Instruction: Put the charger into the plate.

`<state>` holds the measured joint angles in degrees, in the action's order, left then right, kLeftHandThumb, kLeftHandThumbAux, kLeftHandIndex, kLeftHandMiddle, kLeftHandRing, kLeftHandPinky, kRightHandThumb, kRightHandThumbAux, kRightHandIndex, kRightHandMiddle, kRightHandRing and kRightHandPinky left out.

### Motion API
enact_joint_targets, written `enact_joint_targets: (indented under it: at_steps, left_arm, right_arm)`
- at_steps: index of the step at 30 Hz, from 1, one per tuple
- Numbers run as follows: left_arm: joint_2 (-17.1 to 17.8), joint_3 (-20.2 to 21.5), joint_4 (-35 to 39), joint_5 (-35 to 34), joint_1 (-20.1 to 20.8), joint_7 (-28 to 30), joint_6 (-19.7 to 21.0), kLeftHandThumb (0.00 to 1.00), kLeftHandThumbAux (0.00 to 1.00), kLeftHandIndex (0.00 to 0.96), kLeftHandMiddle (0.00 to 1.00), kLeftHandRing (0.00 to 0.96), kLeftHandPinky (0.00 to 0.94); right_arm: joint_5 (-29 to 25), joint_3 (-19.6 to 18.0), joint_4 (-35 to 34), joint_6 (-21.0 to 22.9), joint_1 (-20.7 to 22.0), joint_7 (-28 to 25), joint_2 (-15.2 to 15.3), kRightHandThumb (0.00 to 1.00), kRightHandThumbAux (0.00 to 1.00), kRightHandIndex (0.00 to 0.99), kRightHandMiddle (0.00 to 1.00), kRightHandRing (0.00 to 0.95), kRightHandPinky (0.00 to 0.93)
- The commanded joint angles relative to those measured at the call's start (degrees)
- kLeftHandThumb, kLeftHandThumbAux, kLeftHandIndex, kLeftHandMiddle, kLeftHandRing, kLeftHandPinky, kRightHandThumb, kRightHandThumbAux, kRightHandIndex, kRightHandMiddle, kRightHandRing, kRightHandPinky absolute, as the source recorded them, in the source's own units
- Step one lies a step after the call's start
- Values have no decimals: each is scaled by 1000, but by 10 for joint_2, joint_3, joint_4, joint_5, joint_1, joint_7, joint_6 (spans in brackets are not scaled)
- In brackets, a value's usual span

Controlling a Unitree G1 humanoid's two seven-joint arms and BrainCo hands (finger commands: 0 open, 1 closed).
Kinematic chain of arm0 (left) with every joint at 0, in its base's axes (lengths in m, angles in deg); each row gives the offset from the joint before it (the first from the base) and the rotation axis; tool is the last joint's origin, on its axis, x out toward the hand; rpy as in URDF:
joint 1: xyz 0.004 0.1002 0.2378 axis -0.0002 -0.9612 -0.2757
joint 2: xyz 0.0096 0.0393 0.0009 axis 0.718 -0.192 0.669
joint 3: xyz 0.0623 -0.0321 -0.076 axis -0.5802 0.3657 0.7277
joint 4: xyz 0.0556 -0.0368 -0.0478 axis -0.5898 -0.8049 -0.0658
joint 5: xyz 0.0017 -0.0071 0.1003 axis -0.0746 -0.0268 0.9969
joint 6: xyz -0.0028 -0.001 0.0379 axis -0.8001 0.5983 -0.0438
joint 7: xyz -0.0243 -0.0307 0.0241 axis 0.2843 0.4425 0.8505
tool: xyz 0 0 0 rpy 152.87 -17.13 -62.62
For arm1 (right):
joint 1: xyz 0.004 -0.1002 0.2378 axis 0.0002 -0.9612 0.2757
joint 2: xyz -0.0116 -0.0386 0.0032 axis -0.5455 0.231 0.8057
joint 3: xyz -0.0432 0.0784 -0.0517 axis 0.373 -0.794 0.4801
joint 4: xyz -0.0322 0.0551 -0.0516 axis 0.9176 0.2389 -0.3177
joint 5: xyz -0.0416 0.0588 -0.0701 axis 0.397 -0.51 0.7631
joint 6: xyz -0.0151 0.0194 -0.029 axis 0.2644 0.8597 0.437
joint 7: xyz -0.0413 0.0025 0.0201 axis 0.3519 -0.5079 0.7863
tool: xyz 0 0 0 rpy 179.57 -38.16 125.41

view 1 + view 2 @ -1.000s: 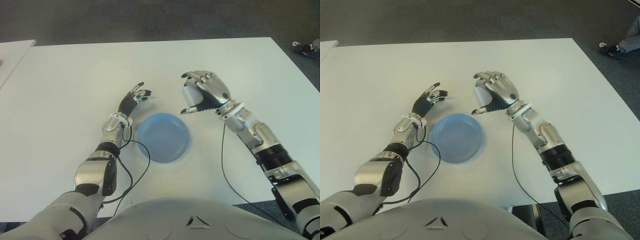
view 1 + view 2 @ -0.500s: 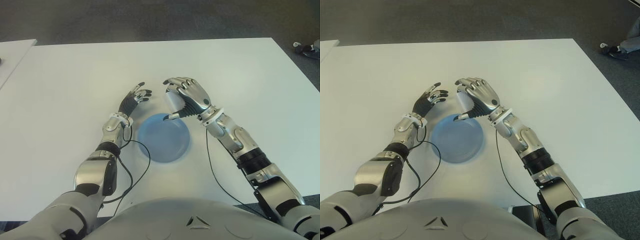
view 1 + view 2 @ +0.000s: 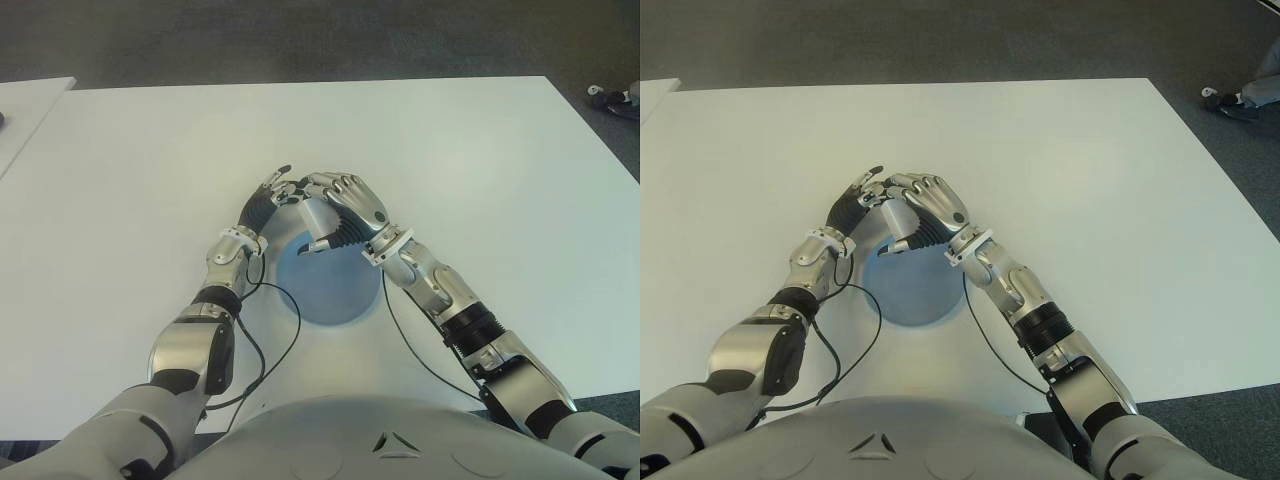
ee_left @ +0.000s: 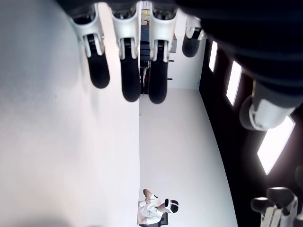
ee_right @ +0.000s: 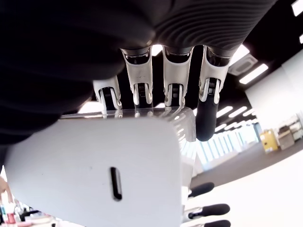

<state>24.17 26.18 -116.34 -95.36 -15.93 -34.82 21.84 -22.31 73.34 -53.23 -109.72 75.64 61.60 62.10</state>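
- The blue plate [image 3: 325, 285] lies on the white table [image 3: 470, 160], close in front of the robot's body; its far rim is covered by the right hand.
- The right hand [image 3: 345, 212] hovers over the far edge of the plate, its fingers curled down and thumb stretched out to the left over the plate, clasping the charger [image 3: 318, 218].
- The charger sits inside that grasp, under the palm and against the fingers, above the far left part of the plate; whether it touches the plate cannot be told.
- In the right wrist view the charger [image 5: 94, 170] fills the space below the fingers [image 5: 173, 90], with the fingertips wrapped over its upper edge.
- It is a white, smooth block with rounded corners; one flat face carries a small dark slot-shaped port, and that face is turned toward the wrist camera.
- Its long axis cannot be judged surely, since the hand hides most of the body in the eye views.
- The left hand [image 3: 272, 197] shows just left of the right hand, beyond the plate's far left rim; its fingers are spread loosely and hold nothing, and its fingertips come very near the right hand's fingers.
- In the left wrist view the left fingers [image 4: 130, 71] hang free over bare table.
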Motion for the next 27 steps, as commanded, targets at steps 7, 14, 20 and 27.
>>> enact_joint_targets:
  at_steps: [7,14,20,27]
  left_arm:
    - [-6,-1,-4,3,-16,-9,41,0,499,73,290,299,284]
    - [-5,2,-5,1,-15,-9,47,0,494,80,284,293,273]
    - [-3,6,-10,-2,-14,-10,48,0,498,96,285,297,287]
    - [-4,15,-19,-12,-11,-3,49,0,511,105,259,272,260]
  right_arm:
    - [-10,8,17,0,-4,0,-13,920,655,817,860,868,865]
    - [-54,-7,10,-2,-18,-27,-21,726,651,776,856,858,841]
    - [-67,-11,7,-8,-21,-32,-18,501,468,586,748,736,675]
    - [-53,-11,-6,11,-20,-52,-4,403,270,305,408,389,350]
